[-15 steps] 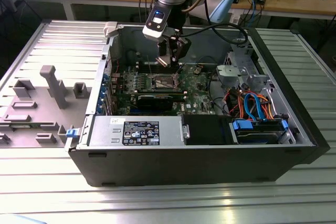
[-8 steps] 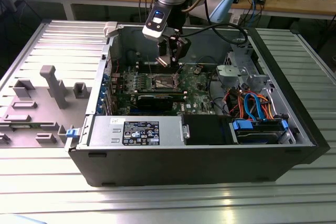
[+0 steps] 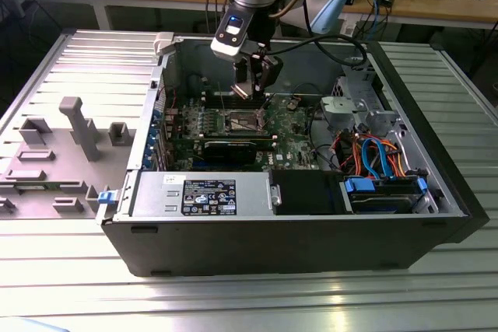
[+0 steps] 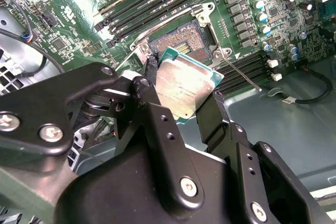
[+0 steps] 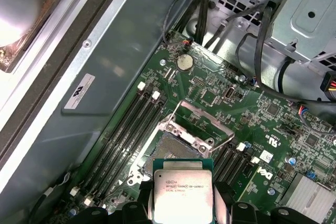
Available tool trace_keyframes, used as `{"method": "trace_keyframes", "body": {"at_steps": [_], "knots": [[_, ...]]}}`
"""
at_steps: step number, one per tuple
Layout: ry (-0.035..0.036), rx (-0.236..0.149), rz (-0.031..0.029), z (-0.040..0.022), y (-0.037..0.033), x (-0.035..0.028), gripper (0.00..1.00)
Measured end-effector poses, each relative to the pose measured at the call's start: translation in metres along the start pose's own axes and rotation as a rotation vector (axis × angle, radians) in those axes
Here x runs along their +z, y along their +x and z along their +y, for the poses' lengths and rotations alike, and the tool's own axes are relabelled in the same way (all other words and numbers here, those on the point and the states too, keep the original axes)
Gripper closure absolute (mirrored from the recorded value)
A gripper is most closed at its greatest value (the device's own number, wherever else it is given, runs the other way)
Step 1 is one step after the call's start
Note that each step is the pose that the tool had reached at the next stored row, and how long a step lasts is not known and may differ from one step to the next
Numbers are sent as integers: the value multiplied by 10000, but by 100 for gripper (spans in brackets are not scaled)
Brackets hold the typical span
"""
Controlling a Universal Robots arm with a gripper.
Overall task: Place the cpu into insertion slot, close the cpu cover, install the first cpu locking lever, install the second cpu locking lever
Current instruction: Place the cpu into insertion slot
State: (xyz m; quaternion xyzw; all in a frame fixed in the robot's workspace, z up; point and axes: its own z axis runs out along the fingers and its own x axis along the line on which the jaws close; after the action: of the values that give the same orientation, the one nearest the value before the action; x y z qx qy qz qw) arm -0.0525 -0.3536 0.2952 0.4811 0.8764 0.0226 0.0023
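Observation:
My gripper [image 3: 254, 85] hangs inside the open computer case, just above the motherboard, shut on the cpu. In both wrist views the cpu [image 4: 184, 90] [image 5: 182, 190] is a square chip with a silver top, pinched at two opposite edges by the black fingers [image 4: 212, 109]. It hovers slightly tilted, close beside and above the insertion slot [image 4: 181, 40] [image 5: 176, 150] [image 3: 243, 120], whose brownish contact field lies bare. The cpu cover [image 5: 206, 117] stands swung up at the socket's far side. A thin locking lever [image 4: 244, 74] sticks out loose beside the socket.
Black memory slots [image 5: 126, 129] flank the socket. A long black card [image 3: 233, 145] lies in front of it in the exterior view. The power supply [image 3: 204, 193], drive cage [image 3: 362, 103] and coloured cables [image 3: 373, 157] fill the case's front and right. A grey fixture [image 3: 78, 126] stands left of the case.

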Motion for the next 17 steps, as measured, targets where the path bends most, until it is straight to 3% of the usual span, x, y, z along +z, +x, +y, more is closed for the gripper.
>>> {"method": "trace_keyframes", "body": {"at_steps": [17], "knots": [[-2, 158, -8, 0, 0, 0, 45]]}}
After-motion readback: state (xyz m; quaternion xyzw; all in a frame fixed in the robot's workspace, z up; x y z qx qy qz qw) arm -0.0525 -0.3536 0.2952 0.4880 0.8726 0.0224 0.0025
